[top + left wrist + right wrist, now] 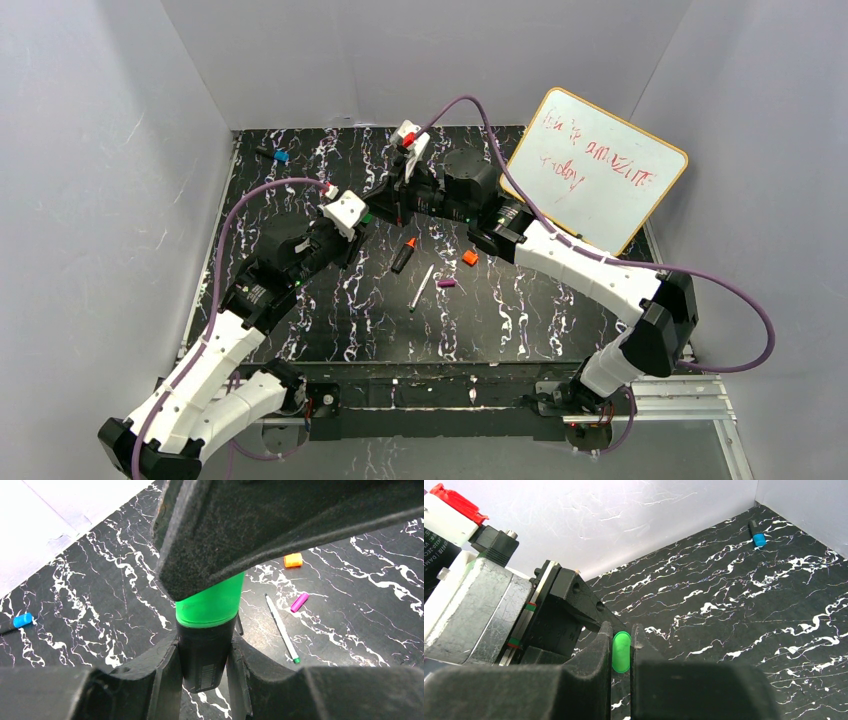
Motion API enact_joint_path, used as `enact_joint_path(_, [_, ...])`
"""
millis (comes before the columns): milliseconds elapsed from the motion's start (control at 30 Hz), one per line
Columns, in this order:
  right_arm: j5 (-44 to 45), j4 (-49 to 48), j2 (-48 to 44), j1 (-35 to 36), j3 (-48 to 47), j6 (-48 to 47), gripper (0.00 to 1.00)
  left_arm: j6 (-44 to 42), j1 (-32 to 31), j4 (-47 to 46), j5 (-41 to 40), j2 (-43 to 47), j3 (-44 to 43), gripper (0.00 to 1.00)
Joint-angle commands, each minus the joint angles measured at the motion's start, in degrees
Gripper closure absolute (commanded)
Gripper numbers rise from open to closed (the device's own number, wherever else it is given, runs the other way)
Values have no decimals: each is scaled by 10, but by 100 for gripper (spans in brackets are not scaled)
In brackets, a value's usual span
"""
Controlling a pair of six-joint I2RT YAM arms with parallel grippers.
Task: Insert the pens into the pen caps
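**A:** Left fingers point(160, 680) are nearest the lens. They're closed partway, clamping the black marker point(202, 665) by its barrel. The barrel's long axis runs roughly upright, across the left gripper's fingers.

**B:** Right gripper point(621, 636)?

**A:** Fingers almost pressed together, pinching the green cap point(621, 655) across its sides. From the left wrist, the cap sits on the marker's end, coaxial, with its rim touching the black barrel.

**B:** Seated?

**A:** Looks seated or close to it, but I can't see inside. My call: one last push along the axis, then release.

**B:** The rest?

**A:** All on the table point(560, 330), nearer the two grippers than the bases. Orange marker point(403, 257), with the white pen point(421, 288) just beside it. Purple cap point(446, 284) is near the pen's middle. Orange cap point(470, 258) is just beside the right arm point(590, 265), so that arm is nearer the loose caps.
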State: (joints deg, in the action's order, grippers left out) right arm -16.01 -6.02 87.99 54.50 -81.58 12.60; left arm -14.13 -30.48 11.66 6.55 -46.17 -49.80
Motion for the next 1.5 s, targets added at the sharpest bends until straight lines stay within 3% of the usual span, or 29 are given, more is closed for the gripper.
enact_joint_path(0, [-43,173,46,20,44,-11,99,3,2,-171,-3,39,-82,100])
enact_joint_path(900, [-20,168,56,10,14,-18,99,9,2,-163,1,44,-59,100])
enact_joint_path(1033, [8,159,41,8,6,-15,81,13,2,-157,-1,51,-49,100])
enact_joint_path(1167, [28,147,27,8,2,-16,43,15,2,-150,-5,56,-38,100])
enact_joint_path(1233, [40,135,19,7,3,-16,33,21,2,-148,-3,57,-28,100])
enact_joint_path(1333, [93,68,-25,-6,23,-4,27,45,2,-148,7,61,16,100])
enact_joint_path(1467, [92,65,-45,-18,31,-3,25,48,2,-137,-12,47,56,100])
